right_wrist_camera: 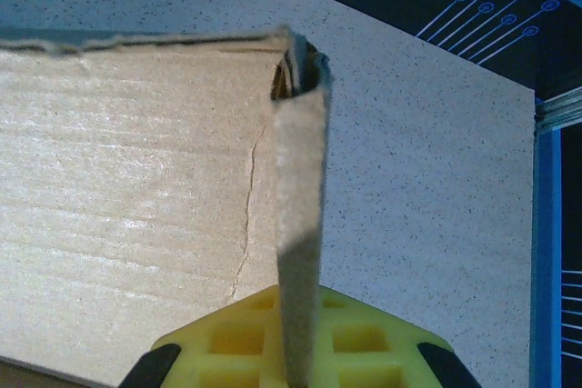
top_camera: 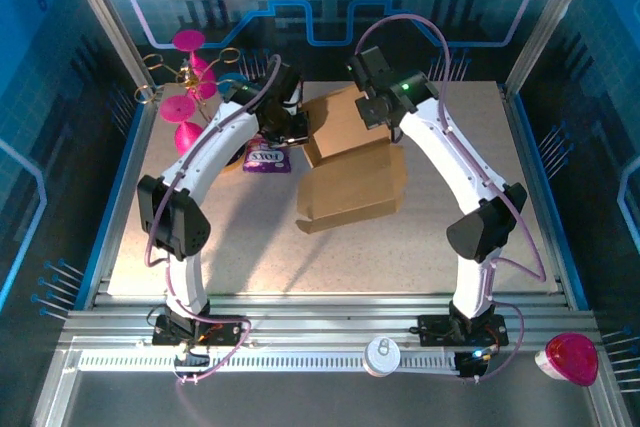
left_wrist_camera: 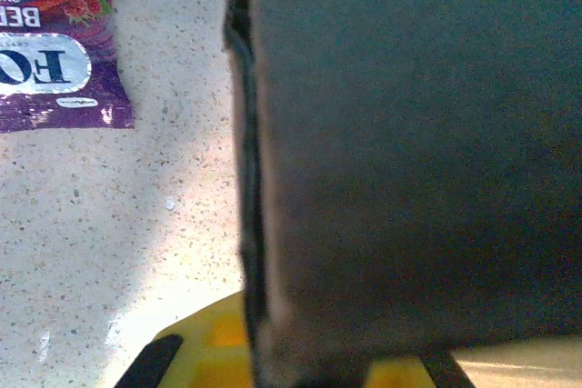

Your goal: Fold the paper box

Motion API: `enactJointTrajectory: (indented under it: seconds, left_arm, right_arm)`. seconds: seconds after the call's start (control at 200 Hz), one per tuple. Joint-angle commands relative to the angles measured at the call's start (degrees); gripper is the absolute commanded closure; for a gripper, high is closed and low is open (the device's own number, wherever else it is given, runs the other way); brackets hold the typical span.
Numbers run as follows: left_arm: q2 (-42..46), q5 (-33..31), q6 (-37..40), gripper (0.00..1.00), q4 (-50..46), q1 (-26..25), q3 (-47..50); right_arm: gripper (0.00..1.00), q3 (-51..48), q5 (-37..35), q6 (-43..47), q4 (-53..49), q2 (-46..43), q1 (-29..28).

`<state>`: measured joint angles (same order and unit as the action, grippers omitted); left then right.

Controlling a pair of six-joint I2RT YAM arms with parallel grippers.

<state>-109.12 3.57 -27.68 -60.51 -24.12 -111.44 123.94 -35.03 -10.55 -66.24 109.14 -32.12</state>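
Paper box [top_camera: 350, 172] is held up over mid-table [top_camera: 450, 247], half erected, far panel raised. Left gripper [left_wrist_camera: 291, 365] is clamped on a wall at the box's left side. Right gripper [right_wrist_camera: 296, 361] is pinched on a thin upright flap at a corner. I'd move the 2 arms in sync and rotate about the crease, not pull. There's a crack line in the panel near the right pinch. Purple snack packet [left_wrist_camera: 55, 43] lies just left, so I'd steer clear.
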Motion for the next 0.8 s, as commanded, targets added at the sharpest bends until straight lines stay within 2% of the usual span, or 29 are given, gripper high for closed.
enactJointTrajectory:
  seconds: [0.0, 0.205, 0.36, 0.55, 0.795]
  left_arm:
    - [3.23, -9.14, -2.14, 1.0, 1.53, 0.32, 2.49]
    - [3.8, -4.74, -1.27, 1.0, 4.8, 0.32, 5.78]
    - [7.01, 2.84, -1.83, 1.0, 13.96, 1.43, 13.08]
    - [6.3, 9.4, -3.05, 1.0, 19.31, 1.88, 18.47]
    - [6.3, 9.79, -5.67, 1.0, 26.64, 1.8, 25.86]
  right_arm:
    - [1.0, 1.03, -4.37, -0.75, -5.02, -0.59, -0.3]
    - [1.0, -1.79, -2.8, -0.02, -2.53, -1.41, -1.44]
    - [1.0, -4.55, -1.14, 0.5, -0.67, -2.51, -1.54]
    - [1.0, -7.25, 0.55, 1.25, -0.42, -1.62, -1.48]
    - [1.0, -11.87, 2.91, 1.39, 2.2, -3.44, -1.54]
